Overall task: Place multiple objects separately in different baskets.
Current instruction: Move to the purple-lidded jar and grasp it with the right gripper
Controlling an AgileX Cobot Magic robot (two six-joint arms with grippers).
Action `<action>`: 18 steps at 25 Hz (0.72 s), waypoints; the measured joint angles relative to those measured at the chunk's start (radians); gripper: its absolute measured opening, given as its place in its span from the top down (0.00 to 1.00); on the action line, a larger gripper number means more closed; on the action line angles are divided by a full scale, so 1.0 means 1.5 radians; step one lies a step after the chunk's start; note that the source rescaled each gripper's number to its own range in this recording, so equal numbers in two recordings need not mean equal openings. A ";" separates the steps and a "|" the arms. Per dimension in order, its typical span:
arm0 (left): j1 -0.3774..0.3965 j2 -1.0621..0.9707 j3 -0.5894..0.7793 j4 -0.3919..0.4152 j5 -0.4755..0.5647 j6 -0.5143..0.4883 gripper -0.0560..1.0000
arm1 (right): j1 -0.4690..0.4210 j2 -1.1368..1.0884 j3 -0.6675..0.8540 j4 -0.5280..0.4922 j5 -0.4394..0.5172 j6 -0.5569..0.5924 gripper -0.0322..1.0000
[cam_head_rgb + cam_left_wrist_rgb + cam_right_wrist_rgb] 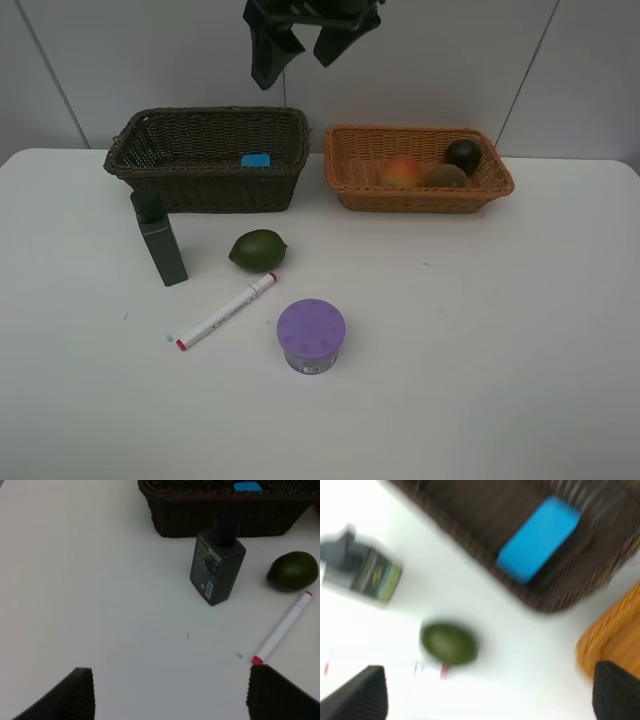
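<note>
Wicker along the far edge of white table point(500, 330): dark basket point(200, 190) with blue eraser point(256, 159) inside, and just right of it, not touching, orange-tan basket point(420, 197) with peach point(402, 170), kiwi point(446, 176), mangosteen point(463, 153). In front of the dark basket, upright green bottle point(160, 238), lime point(258, 249), marker point(226, 312), purple-lidded jar point(311, 335), none touching. Broad bare tabletop right and near side. Left gripper point(172, 695) fingers spread wide over bare table; right gripper point(490, 695) fingers likewise apart, above the dark basket

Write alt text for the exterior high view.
Two wicker baskets sit at the back of a white table: the dark brown basket holds a blue eraser, the orange basket a peach, kiwi and mangosteen. In front are a dark green bottle, lime, marker and purple-lidded jar.
</note>
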 joint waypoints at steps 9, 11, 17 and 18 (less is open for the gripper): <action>0.000 0.000 0.000 0.000 0.000 0.000 0.17 | 0.064 -0.145 0.302 0.017 0.003 0.021 0.03; 0.000 0.000 0.000 0.000 0.000 0.000 0.17 | 0.082 -0.150 0.343 0.016 0.003 0.025 0.03; 0.000 0.000 0.000 0.000 0.000 0.000 0.17 | 0.102 -0.150 0.459 0.017 -0.068 0.033 0.03; 0.000 0.000 0.000 0.000 0.000 0.000 0.17 | 0.102 -0.150 0.476 0.020 -0.095 0.033 0.03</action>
